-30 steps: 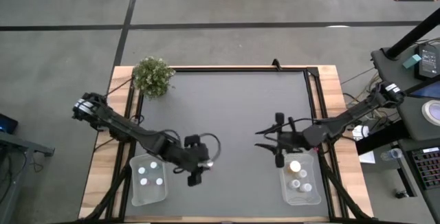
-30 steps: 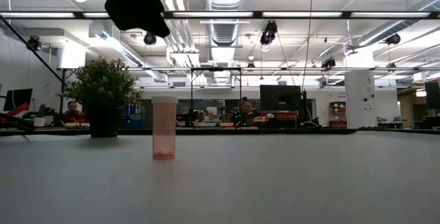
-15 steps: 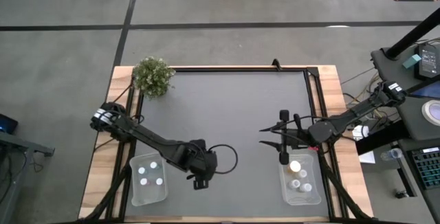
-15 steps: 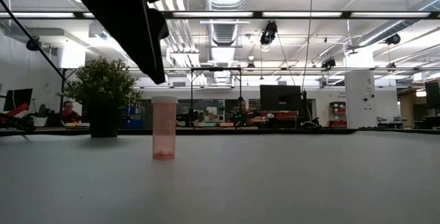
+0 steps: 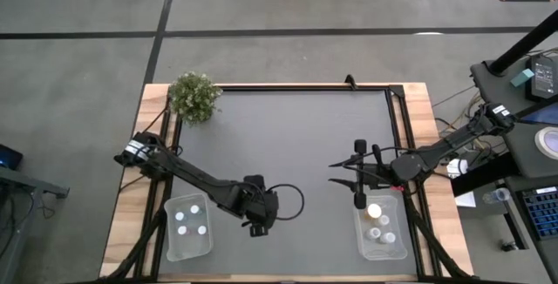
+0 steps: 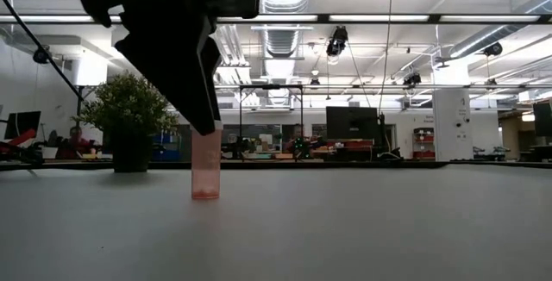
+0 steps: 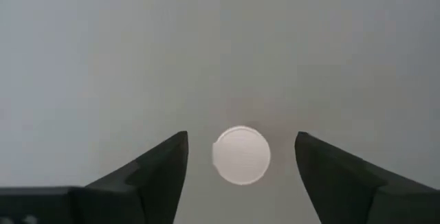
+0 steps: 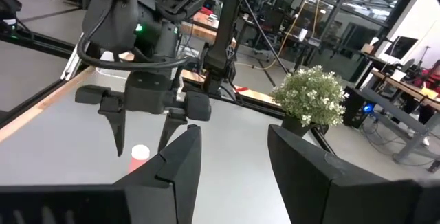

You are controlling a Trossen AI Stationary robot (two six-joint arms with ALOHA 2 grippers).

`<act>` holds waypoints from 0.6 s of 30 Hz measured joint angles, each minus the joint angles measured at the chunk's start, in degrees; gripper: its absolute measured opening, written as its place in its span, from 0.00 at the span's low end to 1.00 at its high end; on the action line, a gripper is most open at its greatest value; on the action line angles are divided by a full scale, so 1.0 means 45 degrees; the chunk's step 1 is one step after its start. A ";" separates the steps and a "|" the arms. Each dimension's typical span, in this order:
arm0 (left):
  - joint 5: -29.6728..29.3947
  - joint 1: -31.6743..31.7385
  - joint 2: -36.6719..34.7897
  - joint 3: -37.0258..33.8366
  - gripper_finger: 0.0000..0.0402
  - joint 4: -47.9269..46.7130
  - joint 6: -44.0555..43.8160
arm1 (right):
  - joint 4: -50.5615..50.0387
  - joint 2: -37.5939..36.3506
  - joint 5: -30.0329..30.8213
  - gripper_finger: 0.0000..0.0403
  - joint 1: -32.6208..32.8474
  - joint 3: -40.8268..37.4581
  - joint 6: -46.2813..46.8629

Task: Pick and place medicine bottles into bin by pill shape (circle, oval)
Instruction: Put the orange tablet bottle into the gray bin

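A pinkish medicine bottle [image 6: 205, 171] with a white cap [image 7: 240, 155] stands upright on the dark table. My left gripper [image 7: 241, 138] is open above it and points steeply down. One finger stands on either side of the cap with a gap on both sides. In the high view this gripper [image 5: 259, 219] hides the bottle. In the low view the gripper [image 6: 185, 65] covers the bottle's top. My right gripper [image 8: 234, 133] is open, holds nothing and points level. It hangs above the far end of the right bin [image 5: 397, 247].
The left bin [image 5: 172, 242] holds four white-capped bottles. The right bin holds several bottles, one with an orange glow [image 5: 373, 211]. A green potted plant [image 5: 193, 95] stands at the far left corner. The middle of the table is bare mat.
My left gripper has come down from high above the table to just over the pinkish bottle's cap. It has also shifted a little toward the table's near right and tipped more steeply down. The bottle has not moved.
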 joint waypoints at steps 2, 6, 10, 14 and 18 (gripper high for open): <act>0.0000 0.0000 0.0019 0.0001 0.59 0.0001 0.0002 | -0.0002 0.0000 0.0001 0.39 0.0000 0.0000 0.0000; 0.0005 -0.0004 0.0014 -0.0004 0.51 -0.0023 0.0002 | -0.0006 0.0000 0.0000 0.40 0.0000 0.0000 0.0005; 0.0005 -0.0004 0.0015 -0.0004 0.43 -0.0015 0.0002 | -0.0006 0.0000 0.0004 0.39 0.0000 0.0000 0.0005; 0.0009 -0.0004 0.0019 -0.0019 0.35 -0.0014 0.0002 | -0.0008 0.0000 0.0000 0.39 0.0000 0.0000 0.0005; 0.0010 -0.0004 0.0019 -0.0023 0.27 -0.0013 0.0002 | -0.0011 0.0000 0.0004 0.39 0.0000 0.0000 0.0005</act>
